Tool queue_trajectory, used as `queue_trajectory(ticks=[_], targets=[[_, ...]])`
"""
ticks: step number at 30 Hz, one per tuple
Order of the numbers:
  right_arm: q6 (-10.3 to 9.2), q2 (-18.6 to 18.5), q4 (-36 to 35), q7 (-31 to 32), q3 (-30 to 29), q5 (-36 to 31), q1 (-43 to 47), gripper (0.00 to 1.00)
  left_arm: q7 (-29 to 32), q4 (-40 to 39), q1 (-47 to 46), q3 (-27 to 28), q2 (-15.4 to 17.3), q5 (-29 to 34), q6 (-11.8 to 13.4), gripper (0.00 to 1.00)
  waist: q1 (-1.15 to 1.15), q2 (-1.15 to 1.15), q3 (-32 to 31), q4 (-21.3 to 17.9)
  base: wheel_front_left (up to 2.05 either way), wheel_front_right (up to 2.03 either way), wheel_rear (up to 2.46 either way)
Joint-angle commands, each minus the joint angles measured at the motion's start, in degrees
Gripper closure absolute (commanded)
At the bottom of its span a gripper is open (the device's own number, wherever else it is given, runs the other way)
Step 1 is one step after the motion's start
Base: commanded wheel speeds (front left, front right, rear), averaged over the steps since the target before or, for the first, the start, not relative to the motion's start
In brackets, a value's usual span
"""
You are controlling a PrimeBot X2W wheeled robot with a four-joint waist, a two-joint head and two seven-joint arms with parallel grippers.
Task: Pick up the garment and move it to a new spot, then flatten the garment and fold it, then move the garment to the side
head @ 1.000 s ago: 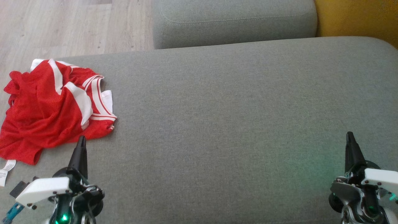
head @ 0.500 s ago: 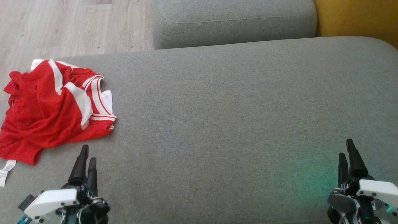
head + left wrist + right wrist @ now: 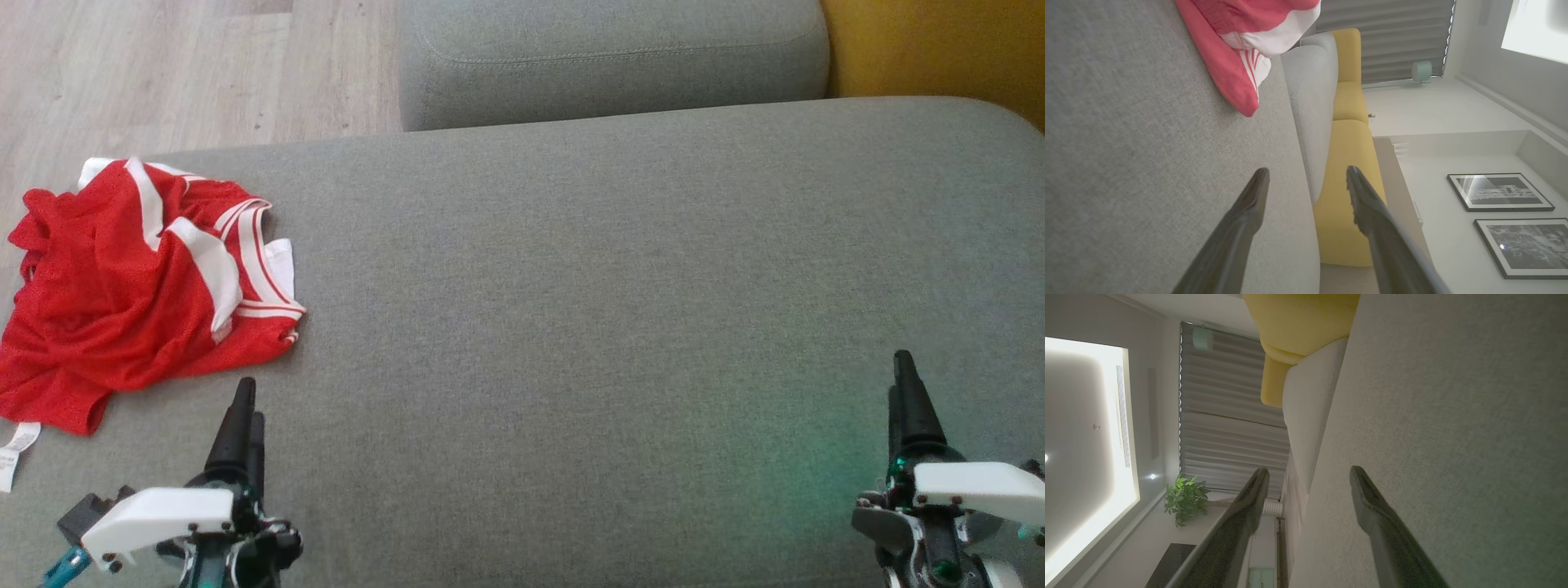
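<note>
Your red garment (image 3: 122, 294) with white trim lies crumpled at the far left end of the grey sofa seat (image 3: 612, 286), with the wooden floor (image 3: 163, 73) just beyond it. A white label (image 3: 12, 453) pokes out at its near corner. Your left end effector (image 3: 251, 400) hovers near the garment's front hem without touching it. Its jaws are wide apart and empty, as the left wrist view shows plainly. Your right end effector (image 3: 896, 374) is well apart from the cloth, over bare seat at the other end, and it is also wide and empty.

Watch these risks as you go for the pick:

- The cloth sits close to the seat's edge. A sideways nudge from the left fingers could probably push it off onto the floor.
- The heap is bunched in several layers. A deep pinch may gather more than one, and it would likely lift as a knot that resists flattening.
- The fabric looks like mesh, so pointed fingertips may snag it.
- Come down too hard and you may pinch the upholstery along with the cloth.
- Grab only the label or the white trim and the hold may slip.
</note>
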Motion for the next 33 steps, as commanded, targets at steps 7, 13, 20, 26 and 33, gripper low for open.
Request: queue_trajectory(ticks=[7, 13, 20, 26, 33], targets=[[0.12, -1.12, -3.40, -1.67, 2.05, -8.80, -1.15, 0.00, -1.54, -2.37, -1.91, -0.92, 0.70, 7.13, 1.63, 0.00, 0.00, 0.00, -0.13, -0.07, 0.00, 0.00, 0.00], [0.14, -1.34, -4.01, -2.69, 3.74, -14.21, -1.25, 0.00, -2.55, -2.43, -1.79, -1.69, 0.96, 12.78, 2.99, 0.00, 0.00, 0.00, -0.30, -0.11, 0.00, 0.00, 0.00], [0.17, -1.68, -4.35, -3.87, 5.27, -19.77, -1.23, 0.00, -3.72, -2.59, -1.41, -2.70, 1.32, 19.08, 4.56, 0.00, 0.00, 0.00, -0.54, -0.14, 0.00, 0.00, 0.00], [0.19, -1.74, -4.77, -4.89, 6.29, -24.15, -0.98, 0.00, -4.73, -2.55, -1.05, -3.11, 1.47, 23.42, 5.37, 0.00, 0.00, 0.00, -0.71, -0.34, 0.00, 0.00, 0.00], [0.21, -1.76, -5.19, -5.90, 7.26, -28.42, -0.75, 0.00, -5.74, -2.66, -0.89, -3.58, 1.69, 28.05, 6.10, 0.00, 0.00, 0.00, -0.87, -0.48, 0.00, 0.00, 0.00]])
